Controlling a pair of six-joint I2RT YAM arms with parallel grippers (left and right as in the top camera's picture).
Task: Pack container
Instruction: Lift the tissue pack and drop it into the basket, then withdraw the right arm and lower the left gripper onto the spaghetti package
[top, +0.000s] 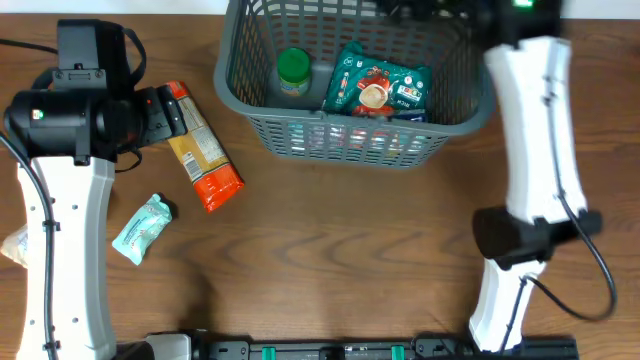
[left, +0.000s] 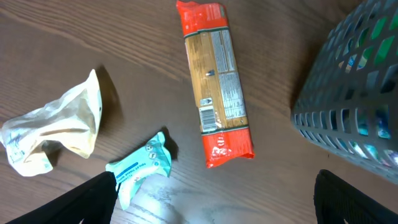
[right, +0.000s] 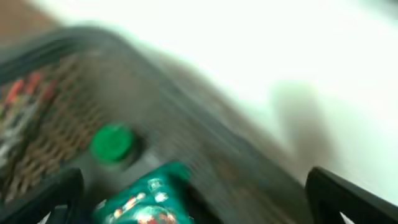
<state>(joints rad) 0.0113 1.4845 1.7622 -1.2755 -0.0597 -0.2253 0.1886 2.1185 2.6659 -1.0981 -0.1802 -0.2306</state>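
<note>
My L gripper (left: 214, 186) hangs spread, empty, above pasta pack (left: 216, 87); R gripper (right: 193, 186), spread too, reaches over basket's (top: 340, 135) far-right corner.

Left arm (top: 60, 230) and right arm (top: 535, 130) both stretch forward, each with its jaws spread wide.

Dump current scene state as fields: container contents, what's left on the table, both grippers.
container: dark grey lattice basket, far centre of table
inside: green-lidded jar; green-and-red packet
outside, left of the basket: orange pasta packet; teal packet; crumpled beige bag
left gripper: open, empty, above the loose items
right gripper: open, empty, over the basket
</note>
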